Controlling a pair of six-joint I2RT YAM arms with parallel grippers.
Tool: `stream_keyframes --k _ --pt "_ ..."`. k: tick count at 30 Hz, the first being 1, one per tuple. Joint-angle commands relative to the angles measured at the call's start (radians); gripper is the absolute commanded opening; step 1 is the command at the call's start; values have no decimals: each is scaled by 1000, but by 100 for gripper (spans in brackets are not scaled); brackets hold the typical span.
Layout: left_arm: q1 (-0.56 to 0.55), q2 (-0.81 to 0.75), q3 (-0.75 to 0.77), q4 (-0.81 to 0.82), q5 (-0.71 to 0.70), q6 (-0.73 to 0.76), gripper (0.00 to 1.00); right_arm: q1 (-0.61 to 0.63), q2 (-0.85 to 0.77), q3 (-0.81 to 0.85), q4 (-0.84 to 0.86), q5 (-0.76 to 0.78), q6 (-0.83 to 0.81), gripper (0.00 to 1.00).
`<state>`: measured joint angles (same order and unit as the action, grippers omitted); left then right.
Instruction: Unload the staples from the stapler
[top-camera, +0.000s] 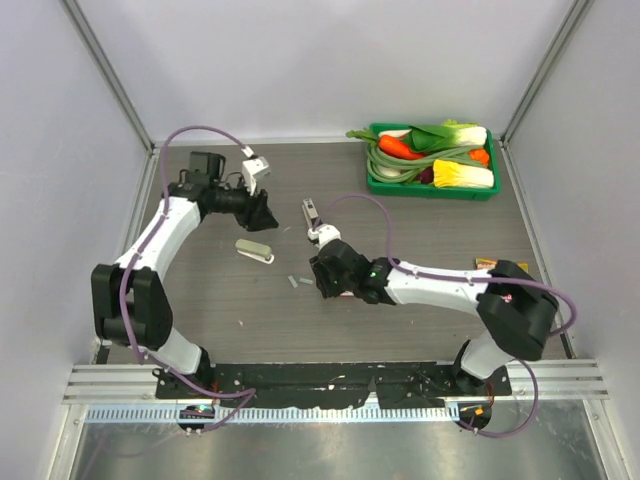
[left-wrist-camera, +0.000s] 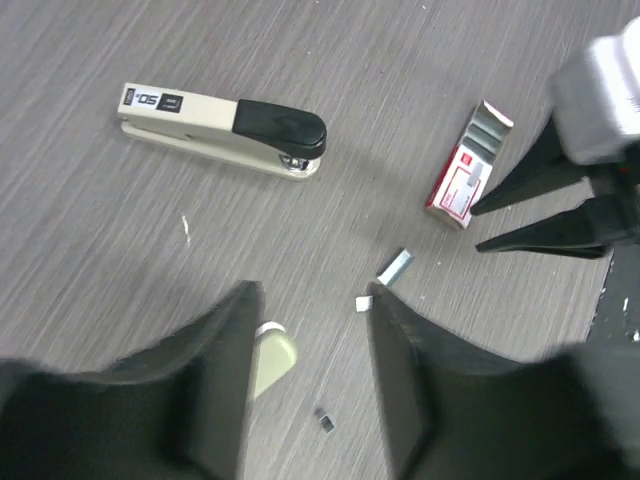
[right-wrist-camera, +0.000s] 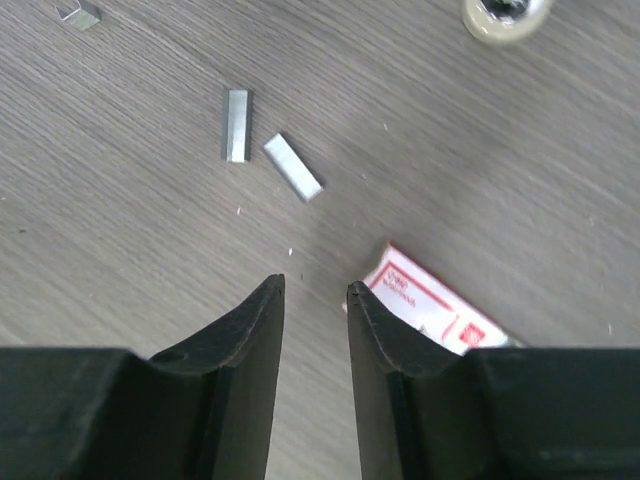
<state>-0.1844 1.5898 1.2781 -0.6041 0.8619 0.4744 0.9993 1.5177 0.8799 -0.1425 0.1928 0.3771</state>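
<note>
While the stapler (top-camera: 254, 250) lies closed on the counter (top-camera: 420, 230), long axis left-right, we log the left tool (left-wrist-camera: 312, 298) as nearest.
Of the staples (right-wrist-camera: 237, 125), two loose strips lie between stapler and our right tool (right-wrist-camera: 315, 295); left tool gapes wide, right narrow, both empty.

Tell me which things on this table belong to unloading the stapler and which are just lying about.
For the job:
- stapler
- staples, loose strips already out

Lying about:
- red-and-white box
- green vegetable basket
</note>
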Motion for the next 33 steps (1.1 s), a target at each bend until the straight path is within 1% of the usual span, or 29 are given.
stream_keyframes --k 1,2,3,4,7,8,9,16,18,20,26,31,33 --pt "36 -97 -49 -12 78 -73 61 -1 100 108 81 -52 -168 39" --pt "39 -108 -59 -25 72 -62 72 -2 122 122 83 -73 -185 40" --pt "46 -126 -62 -49 72 -60 87 -2 156 135 83 -84 -216 40" --pt "51 -134 -66 -55 74 -60 89 -4 176 163 78 -98 -233 40" --pt "75 -159 -86 -57 94 -89 90 -5 228 208 58 -134 -293 41" --pt "82 -163 -88 -56 97 -109 93 -8 237 214 54 -139 -309 41" --pt "91 -163 -89 -53 98 -118 99 -7 246 220 49 -129 -322 41" --pt "132 -166 -92 -68 127 -163 100 -7 272 241 20 -75 -425 44" --pt "135 -169 -92 -66 131 -172 100 -7 266 240 14 -53 -432 57" --pt "135 -171 -95 -65 127 -172 100 -7 263 237 17 -49 -438 83" --pt "135 -166 -91 -69 106 -189 100 -11 275 254 -2 -125 -440 83" --pt "137 -174 -91 -69 88 -188 100 -11 306 258 3 -162 -452 74" --pt "137 -175 -89 -71 74 -186 100 -11 317 258 3 -162 -455 73"
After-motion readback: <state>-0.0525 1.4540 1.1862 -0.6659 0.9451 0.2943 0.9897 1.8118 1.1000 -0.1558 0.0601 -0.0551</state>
